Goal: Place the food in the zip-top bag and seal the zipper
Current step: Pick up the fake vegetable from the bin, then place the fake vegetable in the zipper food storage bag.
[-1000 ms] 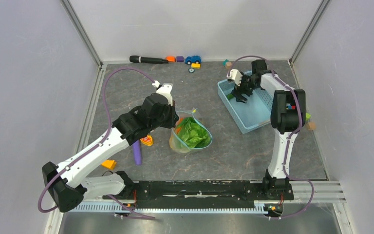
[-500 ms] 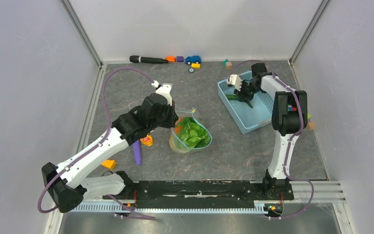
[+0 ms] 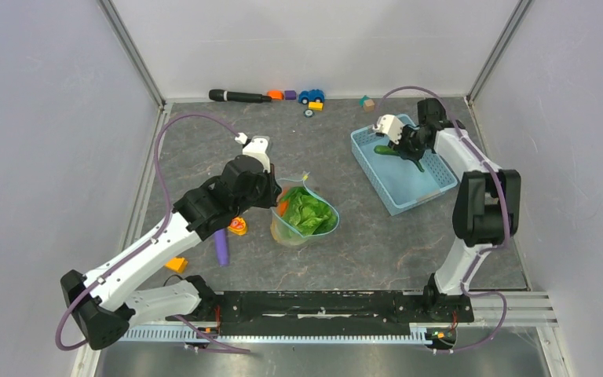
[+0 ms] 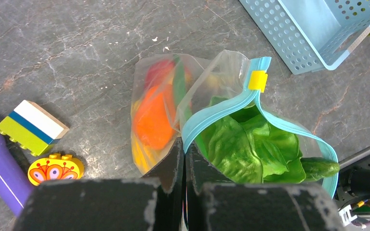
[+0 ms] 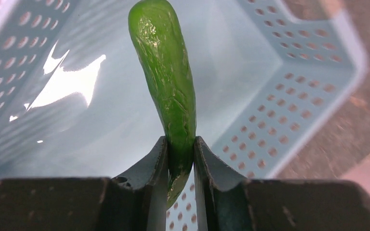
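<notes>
The clear zip-top bag [image 3: 305,221] stands near mid-table with its mouth open. My left gripper [image 4: 184,150] is shut on the bag's near mouth edge, pinching the teal zipper [image 4: 221,114]. A yellow slider [image 4: 257,80] sits at the strip's far end. Inside the bag are green lettuce [image 4: 250,144], orange and red food [image 4: 154,115] and a green pod [image 4: 319,167]. My right gripper [image 5: 180,144] is shut on another long green pod [image 5: 166,72] and holds it over the light-blue basket [image 3: 373,174]. From above, that pod [image 3: 388,150] sticks out to the left of the right gripper [image 3: 405,148].
A purple stick [image 3: 220,245], a butterfly block [image 4: 55,168], a striped block [image 4: 31,126] and an orange block [image 3: 176,264] lie left of the bag. A black microphone [image 3: 239,96], a toy car [image 3: 311,96] and small blocks line the back wall.
My right gripper closed on the green pod in the basket and raised it, shifting toward the back right. The left arm moved slightly left, still holding the bag.
</notes>
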Tool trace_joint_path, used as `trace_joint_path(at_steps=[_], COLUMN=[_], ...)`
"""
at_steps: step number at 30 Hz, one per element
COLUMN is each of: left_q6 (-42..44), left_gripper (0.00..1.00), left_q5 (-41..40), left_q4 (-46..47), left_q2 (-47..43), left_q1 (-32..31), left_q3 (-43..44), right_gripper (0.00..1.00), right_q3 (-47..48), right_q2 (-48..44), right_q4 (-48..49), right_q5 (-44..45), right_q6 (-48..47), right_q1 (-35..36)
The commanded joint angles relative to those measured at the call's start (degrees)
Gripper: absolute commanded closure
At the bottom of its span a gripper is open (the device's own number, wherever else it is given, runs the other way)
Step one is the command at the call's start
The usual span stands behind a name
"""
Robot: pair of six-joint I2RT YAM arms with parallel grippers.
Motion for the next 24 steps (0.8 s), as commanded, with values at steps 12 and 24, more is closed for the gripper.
trace_joint_path(at_steps=[12,24], left_q6=[-6.3,-7.3], left_gripper=[0.98,0.98], left_q5=[-6.4,-5.0], left_q4=[2.6,5.9], left_q2=[-3.4,-5.4], left_q1=[0.2,0.2], left_q3=[-1.8,-4.1], right_gripper=[1.00,1.00], right_q3=[-17.4,-15.1], right_q2=[-37.4,-40.8], right_q4=[25.7,13.2], right_q5=[-9.6,15.0], right_q6=[43.3,57.3], right_q1=[13.1,40.9])
